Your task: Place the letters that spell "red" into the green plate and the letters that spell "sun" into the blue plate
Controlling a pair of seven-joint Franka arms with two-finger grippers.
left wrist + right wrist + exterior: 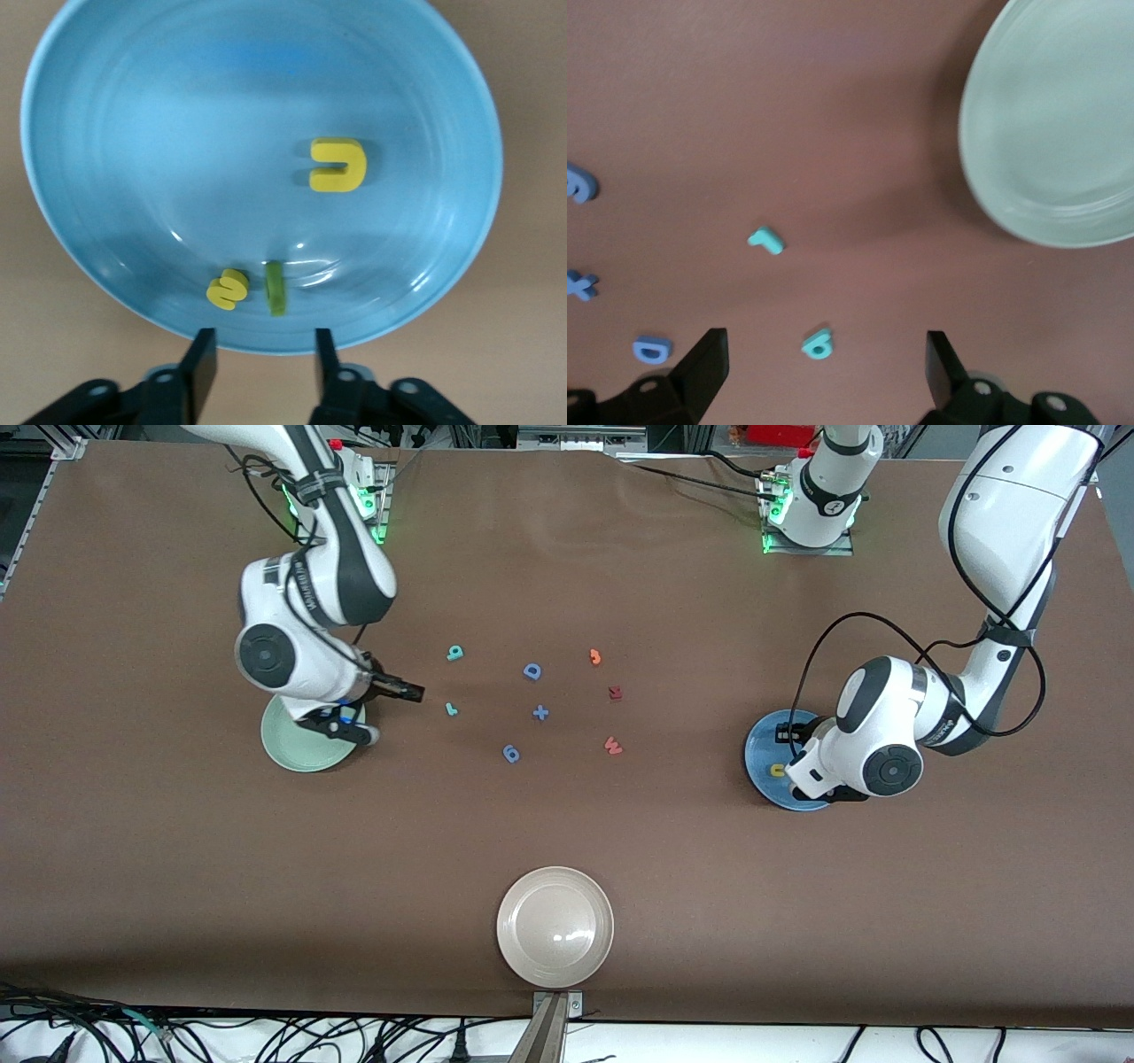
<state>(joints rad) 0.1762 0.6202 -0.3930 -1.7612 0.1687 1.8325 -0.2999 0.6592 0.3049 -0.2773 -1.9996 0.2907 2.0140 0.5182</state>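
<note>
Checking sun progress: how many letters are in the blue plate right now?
3, all in the blue plate, under the left gripper: yellow "u" lying flat, yellow "s" and green "n" side by side near the rim. None looks hidden.

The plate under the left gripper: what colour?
Medium blue plate, clearest in the left wrist view.

Your right gripper [376, 708] hangs beside the green plate [292, 748], bare table between it and the teal "r" [452, 709], blue letters [532, 671] crowd table centre, beige plate [555, 926] well apart.
</note>
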